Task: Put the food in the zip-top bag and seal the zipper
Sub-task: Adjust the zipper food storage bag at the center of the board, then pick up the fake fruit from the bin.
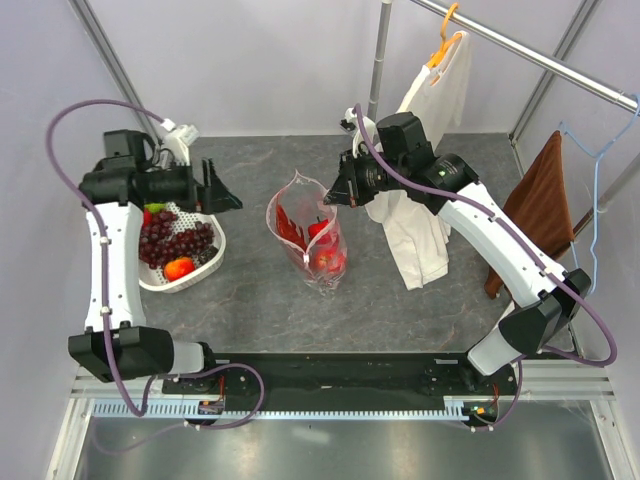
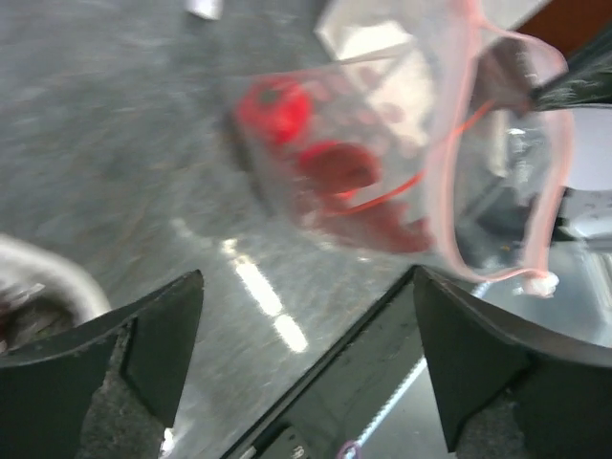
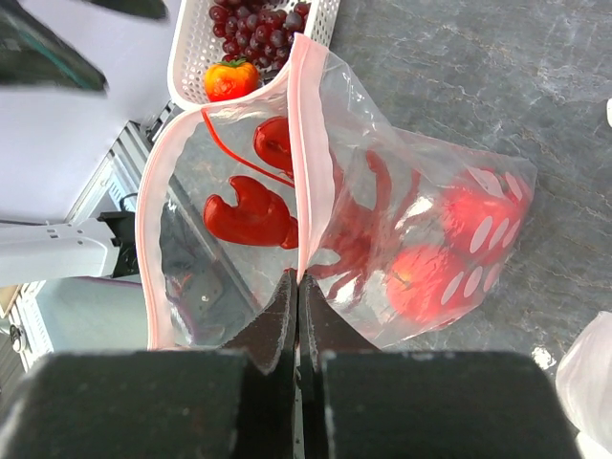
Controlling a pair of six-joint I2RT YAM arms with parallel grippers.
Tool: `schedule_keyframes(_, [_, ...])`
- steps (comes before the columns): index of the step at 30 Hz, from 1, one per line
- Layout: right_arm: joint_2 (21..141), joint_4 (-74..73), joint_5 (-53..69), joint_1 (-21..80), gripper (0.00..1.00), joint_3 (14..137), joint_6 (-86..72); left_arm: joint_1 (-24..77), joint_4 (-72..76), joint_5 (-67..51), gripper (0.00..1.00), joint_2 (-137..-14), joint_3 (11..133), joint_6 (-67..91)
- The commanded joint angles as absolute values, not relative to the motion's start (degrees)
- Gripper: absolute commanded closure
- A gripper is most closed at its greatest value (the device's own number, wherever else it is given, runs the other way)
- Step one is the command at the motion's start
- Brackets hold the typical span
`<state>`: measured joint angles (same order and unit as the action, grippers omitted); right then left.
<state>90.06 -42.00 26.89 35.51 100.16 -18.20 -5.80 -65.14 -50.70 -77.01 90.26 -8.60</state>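
The clear dotted zip-top bag (image 1: pixel 312 240) stands open mid-table, with a red toy lobster (image 3: pixel 251 215) and two red apples (image 3: pixel 475 215) inside. My right gripper (image 1: pixel 331 197) is shut on the bag's pink zipper strip (image 3: pixel 300 143) and holds that edge up; the right wrist view shows the pinch (image 3: pixel 298 280). My left gripper (image 1: pixel 232 200) is open and empty, above the basket's right rim and left of the bag, which it faces in the left wrist view (image 2: pixel 306 287). Dark purple grapes (image 1: pixel 178 240), an orange (image 1: pixel 180 267) and a green piece (image 1: pixel 157 208) lie in the basket.
The white mesh basket (image 1: pixel 213 262) sits at the left. A cream shirt (image 1: pixel 420 240) hangs from a rail at the back right, close behind my right gripper, with a brown cloth (image 1: pixel 540 200) further right. The black base bar (image 1: pixel 330 375) runs along the near edge.
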Motion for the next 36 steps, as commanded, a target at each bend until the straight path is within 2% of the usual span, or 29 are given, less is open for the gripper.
schedule_keyframes(1, [89.9,-39.9,25.5,35.3,1.0,101.0,-18.2,-12.4,-79.1,-48.0,0.0,-78.6,96.8,-27.0])
schedule_keyframes(5, [90.1,-39.9,24.3,35.2,1.0,101.2,-17.8,-17.9,-84.5,-38.5,0.0,-81.5,96.3,-36.4])
schedule_keyframes(13, [90.2,-40.1,24.2,34.5,1.0,101.3,-18.0,-23.2,-77.6,-20.7,0.02,-82.6,87.9,-44.4])
schedule_keyframes(15, [90.2,-40.2,24.0,34.5,1.0,101.4,-18.0,-23.5,-76.9,-18.3,0.05,-81.7,84.6,-43.0])
schedule_keyframes(21, [90.4,-40.0,24.0,34.5,1.0,101.1,-18.0,-23.5,-68.5,-14.7,0.03,-78.8,76.6,-38.6])
schedule_keyframes(26, [90.4,-39.9,23.9,34.5,1.0,101.2,-18.3,-23.8,-63.4,-8.6,0.06,-82.4,73.4,-29.8])
schedule_keyframes(36, [90.6,-39.6,23.8,34.5,1.0,101.1,-18.9,-24.3,-56.8,-7.1,0.07,-85.6,67.3,-21.8])
